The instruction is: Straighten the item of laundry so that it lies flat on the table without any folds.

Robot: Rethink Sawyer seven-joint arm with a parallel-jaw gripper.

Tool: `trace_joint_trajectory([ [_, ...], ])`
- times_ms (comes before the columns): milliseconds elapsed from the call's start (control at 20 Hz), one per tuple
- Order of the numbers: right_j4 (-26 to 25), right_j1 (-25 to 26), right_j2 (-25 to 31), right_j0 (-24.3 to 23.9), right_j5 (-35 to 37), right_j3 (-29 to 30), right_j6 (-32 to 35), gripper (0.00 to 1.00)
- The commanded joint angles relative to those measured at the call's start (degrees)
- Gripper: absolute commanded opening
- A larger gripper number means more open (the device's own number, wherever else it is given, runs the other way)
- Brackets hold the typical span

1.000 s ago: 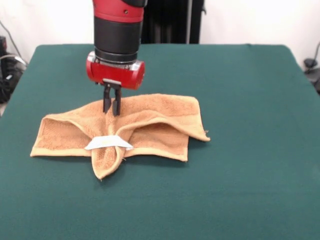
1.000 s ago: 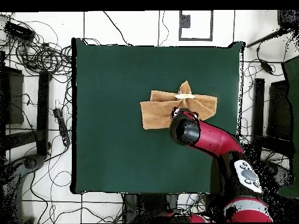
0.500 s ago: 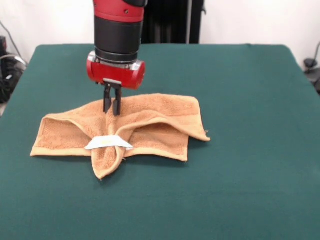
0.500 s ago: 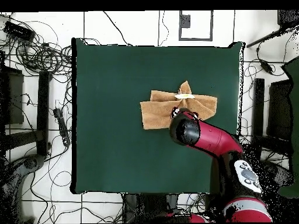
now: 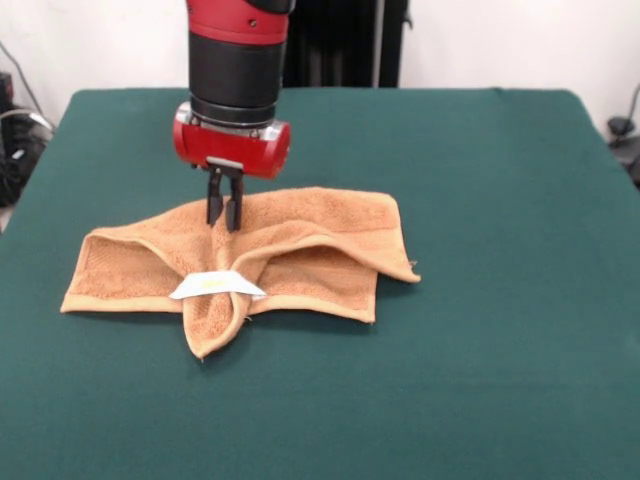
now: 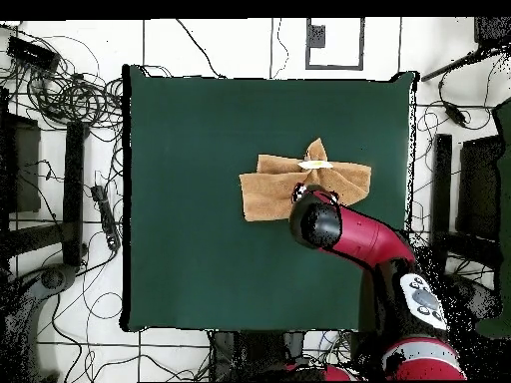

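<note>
— Nothing has moved since a second ago, as far as I can see: arm, hand and cloth sit where they were.

— Where's the hand?

— My black two-fingered hand (image 5: 224, 222) hangs from the red and black arm (image 5: 232, 80), tips down on the far middle of the small orange-tan terry-cloth towel (image 5: 300, 250). I read the fingers as narrow, nearly together, at the cloth; whether they pinch any of it I cannot tell.

— And the towel?

— On the dark green felt-covered desk (image 5: 480, 200), toward its middle. Not flat. Both sides are folded in toward the centre, with a pointed flap sticking out at the near edge. A white tag with yellow print (image 5: 216, 286) lies on top where the folds meet. Overhead, the arm covers the hand; the towel (image 6: 269, 185) shows just beside the arm's end.
</note>
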Motion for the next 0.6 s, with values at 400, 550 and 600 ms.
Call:
trace_joint_trajectory([
  [400,-0.7,1.0,3.6,2.7,5.6,3.6,6.6,0.00],
  [550,-0.4,1.0,3.3,3.0,6.4,3.0,6.6,0.00],
  [600,-0.4,1.1,3.2,3.2,6.4,2.9,6.6,0.00],
])
